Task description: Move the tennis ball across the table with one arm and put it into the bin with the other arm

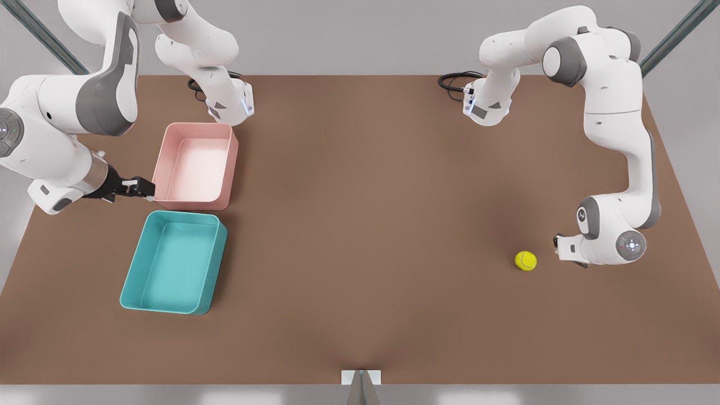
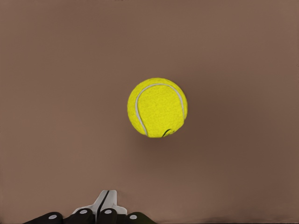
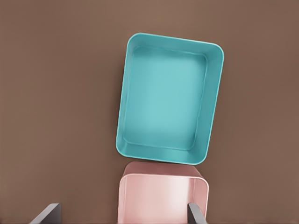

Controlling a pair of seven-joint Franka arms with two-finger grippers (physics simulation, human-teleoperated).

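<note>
Ball (image 1: 525, 260) on bare brown table (image 1: 360, 236), near the front view's right, well apart from both tubs on the other side. You see it yellow-green with a pale curved seam, touched by nothing.

Your left claw (image 1: 558, 243) hangs just beside the ball, on the side toward the table's right edge in the front view, and a strip of bare table shows between the two. In the left wrist view the ball (image 2: 157, 107) lies ahead of the claw (image 2: 105, 201), whose white fingertips (image 2: 102, 203) are pressed together with a thin dark line between them, pinching nothing.

Your right claw (image 1: 147, 190) sits at the front view's left, level with the near corner of the pink tub (image 1: 197, 166) and just beside its outer wall. In the right wrist view its two grey fingers (image 3: 195, 213) are spread wide, one over bare table left of the pink tub (image 3: 161, 200), the other over the tub's right part, gripping nothing.

The teal tub (image 1: 175, 261) lies just next to the pink one, on the side nearer the camera in the front view, a narrow gap between them. You see its floor bare in the right wrist view (image 3: 169, 99).
</note>
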